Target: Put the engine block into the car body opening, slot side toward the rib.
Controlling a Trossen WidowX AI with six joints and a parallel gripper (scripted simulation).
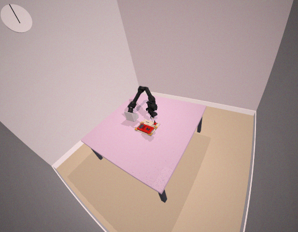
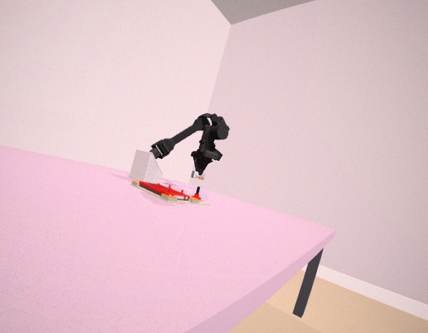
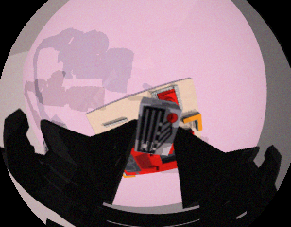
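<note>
My gripper (image 1: 152,116) (image 2: 200,173) (image 3: 156,127) is shut on the engine block (image 2: 198,175) (image 3: 152,125), a grey block with dark slots and a red round spot. It holds the block above the cream board (image 1: 150,123) (image 2: 205,201) (image 3: 100,122), clear of it. The red car body (image 1: 144,129) (image 2: 164,189) (image 3: 150,160) lies on the board. In the wrist view the block and fingers cover much of the car body. The opening and its rib cannot be made out.
A red piece with an upright black post (image 1: 154,123) (image 2: 197,193) stands at one end of the board, close under the gripper. Orange and grey corner pieces (image 3: 196,120) edge the board. The arm's pale base block (image 1: 131,116) (image 2: 140,166) stands beside it on the pink table (image 1: 134,147) (image 2: 170,250).
</note>
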